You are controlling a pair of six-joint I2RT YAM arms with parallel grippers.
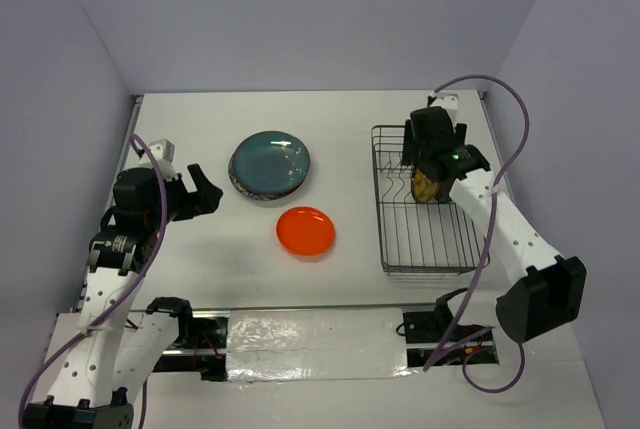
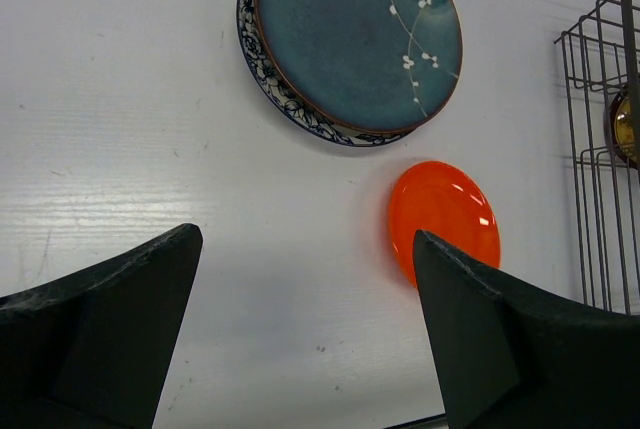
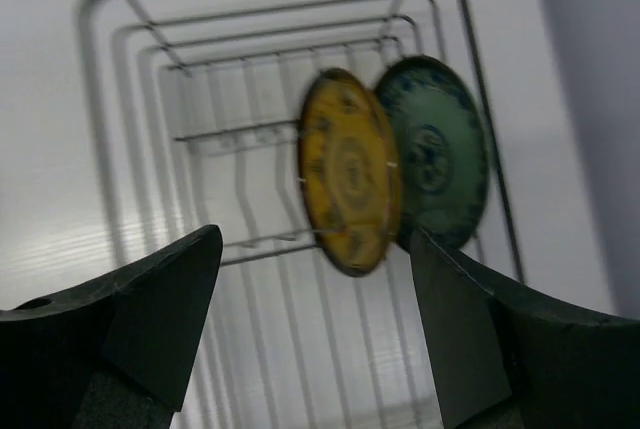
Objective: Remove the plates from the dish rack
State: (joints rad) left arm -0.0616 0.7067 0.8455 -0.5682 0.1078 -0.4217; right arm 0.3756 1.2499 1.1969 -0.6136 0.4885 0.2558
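Nearest your arms, the orange plate lies flat on the surface, well clear of trouble. The left end effector hangs beside it with its fingers spread wide and nothing between them. Just beyond, the dark teal plate sits on a blue-rimmed plate. A heavy set-down there could chip a rim or push the top plate off centre.

The real risk is off to the right, in the dish rack. Two plates still stand on edge among its tines: a yellow patterned plate and, behind it, a teal patterned plate. They overlap in the right wrist view, and you cannot tell whether they touch. The right end effector is above them, jaws apart and empty.

If you close from here, a finger could wedge between the two rims or knock the yellow plate into the teal one — ceramic on ceramic. A glazed rim pinched off centre may also swing or slip as it lifts, and a tilted pull could snag the tines and drag the rack.
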